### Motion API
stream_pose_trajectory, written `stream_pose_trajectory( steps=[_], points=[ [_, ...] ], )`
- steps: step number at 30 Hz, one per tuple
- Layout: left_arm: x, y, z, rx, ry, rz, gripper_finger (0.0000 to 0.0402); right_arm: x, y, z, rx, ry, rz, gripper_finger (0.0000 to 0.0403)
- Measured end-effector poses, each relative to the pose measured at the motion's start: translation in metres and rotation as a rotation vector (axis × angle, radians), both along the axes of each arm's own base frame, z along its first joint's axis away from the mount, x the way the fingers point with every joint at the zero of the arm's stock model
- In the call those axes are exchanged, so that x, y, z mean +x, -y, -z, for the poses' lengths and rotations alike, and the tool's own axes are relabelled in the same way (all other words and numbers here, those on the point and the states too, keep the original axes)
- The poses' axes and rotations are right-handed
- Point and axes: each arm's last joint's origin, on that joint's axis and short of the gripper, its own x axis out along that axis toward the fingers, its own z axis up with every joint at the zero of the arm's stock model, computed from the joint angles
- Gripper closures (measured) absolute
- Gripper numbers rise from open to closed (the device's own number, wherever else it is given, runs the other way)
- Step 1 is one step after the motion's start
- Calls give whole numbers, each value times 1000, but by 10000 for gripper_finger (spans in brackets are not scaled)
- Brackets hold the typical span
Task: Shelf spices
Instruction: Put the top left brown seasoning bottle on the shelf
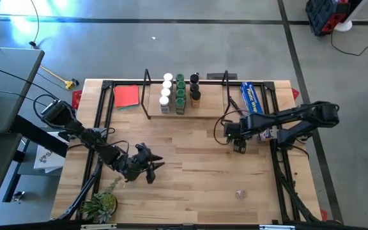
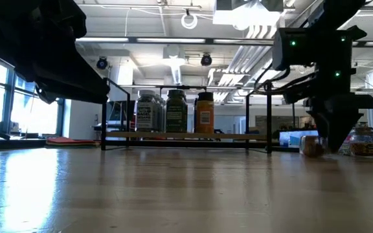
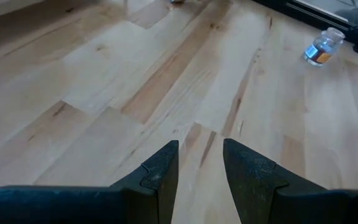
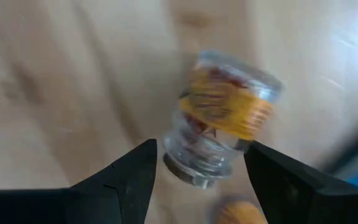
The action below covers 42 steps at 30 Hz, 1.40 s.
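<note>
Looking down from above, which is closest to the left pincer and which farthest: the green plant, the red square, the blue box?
From the left pincer:
1. Green plant, at the table's near-left corner.
2. Red square, back left, beside the shelf.
3. Blue box, far across on the right.

I see the low rack with a light wooden board base and thin black wire uprights [image 1: 147, 89] at the table's far edge. On its board stand small cylindrical spice jars in rows: white-topped ones [image 1: 166, 93], green-topped ones [image 1: 180, 93] beside them, then black-topped ones [image 1: 195, 88]. From table height, three labelled jars [image 2: 176, 111] stand upright side by side. Off the rack, a clear glass jar with an orange-yellow label [image 4: 224, 118] lies tilted on the bare wood. Another small clear jar [image 1: 239, 193] sits alone near the table's front.
</note>
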Motion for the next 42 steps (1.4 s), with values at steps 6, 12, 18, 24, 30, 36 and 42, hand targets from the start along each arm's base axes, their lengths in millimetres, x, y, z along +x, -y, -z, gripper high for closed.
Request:
stream_pose_trajectory(
  steps=[6, 12, 18, 24, 30, 36, 42],
  points=[
    [1, 2, -2, -35, 20, 25, 280, 15, -14, 6, 84, 36, -109, 167],
    [0, 5, -4, -39, 35, 30, 280, 26, -38, 6, 96, 132, -139, 167],
    [0, 6, -4, -43, 39, 31, 280, 25, -68, 3, 128, 154, -189, 167],
    [1, 5, -4, -41, 40, 26, 280, 42, -94, -32, 41, 238, -501, 167],
    [3, 2, -5, -31, 53, -5, 280, 74, -72, -61, -116, 211, -771, 170],
    [4, 3, -7, -54, 82, -3, 280, 109, -24, -45, -53, 54, -817, 175],
    [3, 6, -7, -65, 81, 20, 280, 125, -3, -18, 4, -88, -862, 176]
  ],
)
